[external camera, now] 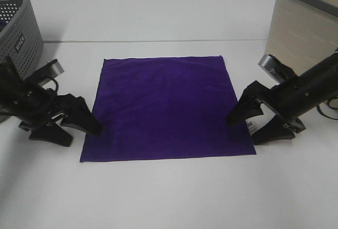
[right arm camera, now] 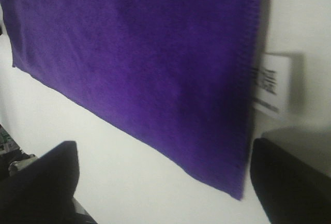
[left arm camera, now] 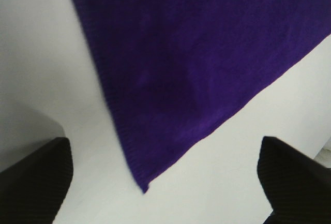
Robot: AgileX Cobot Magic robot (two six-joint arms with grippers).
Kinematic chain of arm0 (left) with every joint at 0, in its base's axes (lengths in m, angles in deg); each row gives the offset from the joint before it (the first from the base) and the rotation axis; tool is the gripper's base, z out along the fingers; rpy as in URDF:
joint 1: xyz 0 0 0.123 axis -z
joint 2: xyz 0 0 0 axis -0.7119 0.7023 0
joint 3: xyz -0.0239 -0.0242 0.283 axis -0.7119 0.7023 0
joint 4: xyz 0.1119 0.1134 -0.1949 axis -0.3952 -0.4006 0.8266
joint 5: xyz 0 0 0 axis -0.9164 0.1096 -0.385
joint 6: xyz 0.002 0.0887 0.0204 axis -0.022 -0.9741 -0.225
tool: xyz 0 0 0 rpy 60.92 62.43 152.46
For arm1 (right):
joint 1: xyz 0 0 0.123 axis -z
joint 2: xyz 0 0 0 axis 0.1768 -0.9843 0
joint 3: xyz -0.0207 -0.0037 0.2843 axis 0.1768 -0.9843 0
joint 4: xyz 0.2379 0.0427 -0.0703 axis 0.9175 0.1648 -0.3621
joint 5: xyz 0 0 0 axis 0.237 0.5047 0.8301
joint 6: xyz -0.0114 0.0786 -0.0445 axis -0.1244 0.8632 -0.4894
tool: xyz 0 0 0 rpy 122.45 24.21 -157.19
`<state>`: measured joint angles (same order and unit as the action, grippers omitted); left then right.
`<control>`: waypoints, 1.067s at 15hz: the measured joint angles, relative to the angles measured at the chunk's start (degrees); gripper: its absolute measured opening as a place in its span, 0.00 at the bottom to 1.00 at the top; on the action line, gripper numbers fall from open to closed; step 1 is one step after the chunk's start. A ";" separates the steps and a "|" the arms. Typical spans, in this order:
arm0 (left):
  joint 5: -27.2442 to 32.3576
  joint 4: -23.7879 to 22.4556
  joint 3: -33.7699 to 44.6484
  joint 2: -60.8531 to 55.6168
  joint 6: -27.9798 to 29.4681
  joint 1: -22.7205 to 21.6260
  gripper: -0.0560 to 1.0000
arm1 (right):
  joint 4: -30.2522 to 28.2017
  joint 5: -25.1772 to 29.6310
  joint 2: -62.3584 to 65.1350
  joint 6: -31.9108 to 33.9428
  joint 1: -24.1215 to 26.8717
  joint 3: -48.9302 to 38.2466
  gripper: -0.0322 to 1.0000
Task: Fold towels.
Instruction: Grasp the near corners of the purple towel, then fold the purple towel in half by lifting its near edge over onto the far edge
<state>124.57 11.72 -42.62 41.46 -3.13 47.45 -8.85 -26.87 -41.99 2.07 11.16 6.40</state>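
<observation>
towel [external camera: 166,107] lies flat, unfolded, mid-table [external camera: 169,197]; no fold begun. left gripper [external camera: 84,136] and right gripper [external camera: 243,132] flank its near-edge corners, fingers spread, seemingly empty.

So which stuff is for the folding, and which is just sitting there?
For the folding: the purple towel, flat on the table; the left gripper and right gripper, both open beside it.
Just sitting there: the grey basket and the beige basket at the back corners.
</observation>
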 joint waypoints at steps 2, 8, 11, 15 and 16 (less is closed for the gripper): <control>0.92 -0.06 -4.58 3.38 4.87 4.93 0.85 | 0.80 1.55 -2.98 3.15 -4.07 3.44 0.83; 6.88 -6.70 -17.59 11.80 22.06 13.92 0.43 | -9.45 1.72 -6.70 14.38 -11.75 10.26 0.30; 6.93 -8.82 -18.74 12.78 22.69 13.92 0.06 | -10.66 1.38 -6.70 15.13 -11.75 10.26 0.06; 11.69 -18.16 -20.57 11.63 20.51 14.27 0.06 | -11.23 0.46 -4.35 15.18 -11.86 9.68 0.06; 11.75 -20.63 -20.57 10.26 20.51 14.27 0.06 | -12.38 -0.74 -2.64 15.24 -12.03 9.17 0.06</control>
<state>136.32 -8.91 -63.19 51.72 17.38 61.72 -21.23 -27.62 -44.63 17.31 -0.88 15.56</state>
